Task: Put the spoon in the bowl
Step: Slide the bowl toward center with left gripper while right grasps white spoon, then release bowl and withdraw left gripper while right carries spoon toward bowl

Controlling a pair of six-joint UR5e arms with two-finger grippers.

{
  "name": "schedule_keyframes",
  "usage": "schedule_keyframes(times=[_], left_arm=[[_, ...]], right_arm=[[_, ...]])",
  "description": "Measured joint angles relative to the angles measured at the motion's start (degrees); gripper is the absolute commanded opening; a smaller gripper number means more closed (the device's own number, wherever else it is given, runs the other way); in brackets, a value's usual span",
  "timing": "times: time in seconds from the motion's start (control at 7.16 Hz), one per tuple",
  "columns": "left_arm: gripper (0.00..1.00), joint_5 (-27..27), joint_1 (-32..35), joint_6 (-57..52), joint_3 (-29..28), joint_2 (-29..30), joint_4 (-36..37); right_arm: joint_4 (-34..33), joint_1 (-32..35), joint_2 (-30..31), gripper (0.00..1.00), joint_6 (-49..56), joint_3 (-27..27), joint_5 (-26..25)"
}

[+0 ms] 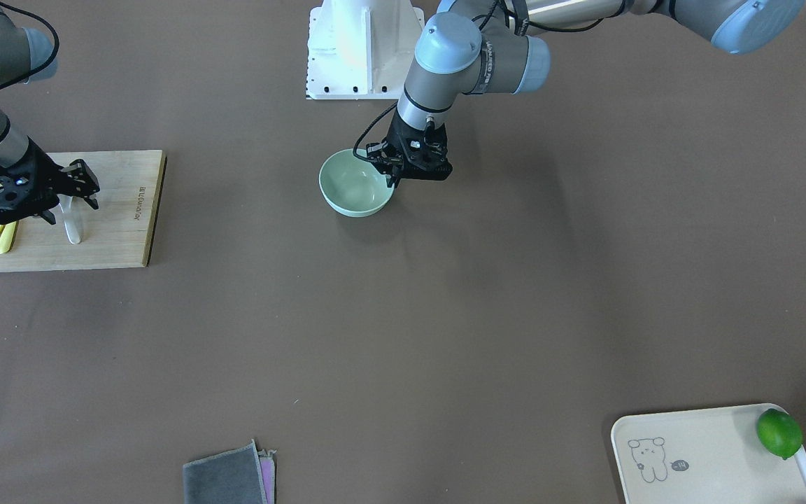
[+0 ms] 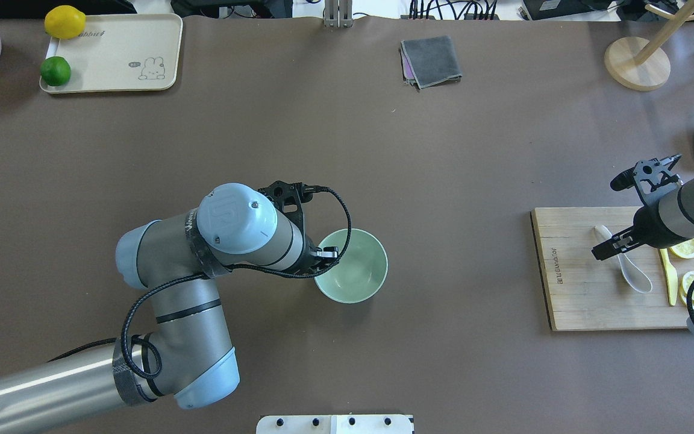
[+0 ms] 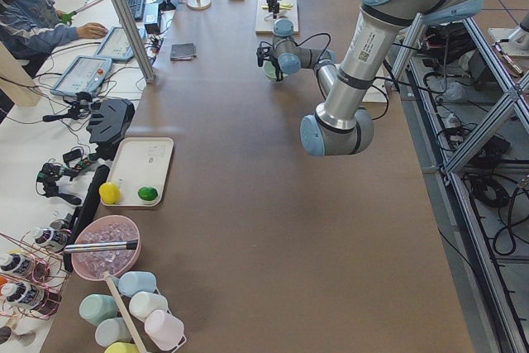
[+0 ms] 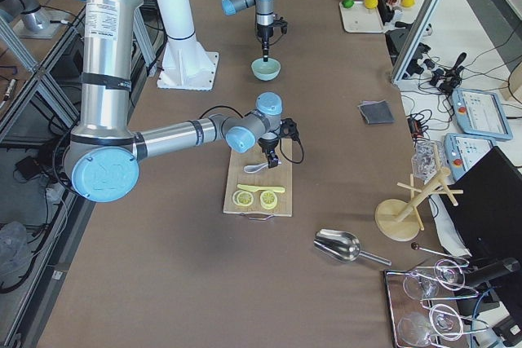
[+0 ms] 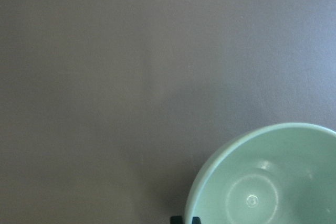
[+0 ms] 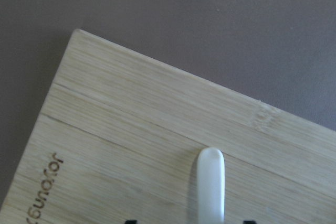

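The white spoon (image 1: 71, 225) lies on a wooden cutting board (image 1: 119, 210) at the table's right end; it also shows in the overhead view (image 2: 633, 272) and in the right wrist view (image 6: 211, 179). My right gripper (image 1: 71, 210) is open, low over the board, its fingers on either side of the spoon's handle. The mint-green bowl (image 1: 352, 189) stands empty at the table's middle, near the robot base. My left gripper (image 1: 393, 178) is shut on the bowl's rim, one finger inside and one outside, as the left wrist view shows (image 5: 185, 219).
A yellow knife (image 2: 667, 274) and lemon slices (image 2: 685, 248) lie on the board beside the spoon. A cream tray (image 1: 711, 448) with a lime (image 1: 779, 432) is at the far left corner. A grey cloth (image 2: 431, 60) lies at the far edge.
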State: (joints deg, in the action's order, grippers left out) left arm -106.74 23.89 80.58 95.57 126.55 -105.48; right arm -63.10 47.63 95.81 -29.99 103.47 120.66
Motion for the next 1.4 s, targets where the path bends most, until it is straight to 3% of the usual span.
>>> schedule_keyframes(times=[0.28, 0.42, 0.56, 0.7, 1.12, 1.4], left_arm=[[0.0, 0.0, -0.1, 0.0, 0.0, 0.1, 0.0], [0.0, 0.0, -0.1, 0.0, 0.0, 0.1, 0.0], [0.21, 0.0, -0.2, 0.0, 0.0, 0.2, 0.0], [0.97, 0.1, -0.2, 0.1, 0.0, 0.2, 0.0], [0.98, 2.4, -0.2, 0.1, 0.5, 0.0, 0.1], [0.98, 2.1, 0.2, -0.9, 4.2, -2.0, 1.3]], right_arm=[[0.0, 0.2, 0.4, 0.27, 0.6, -0.4, -0.1], [0.0, 0.2, 0.6, 0.1, 1.2, -0.7, -0.1], [0.0, 0.3, 0.7, 0.0, 1.6, -0.9, -0.1], [0.0, 0.3, 0.8, 0.0, 1.7, -1.0, -0.1], [-0.3, 0.8, -0.4, 0.0, 1.7, -0.6, 0.5], [-5.3, 1.2, -6.4, 0.0, -1.1, 0.2, 0.9]])
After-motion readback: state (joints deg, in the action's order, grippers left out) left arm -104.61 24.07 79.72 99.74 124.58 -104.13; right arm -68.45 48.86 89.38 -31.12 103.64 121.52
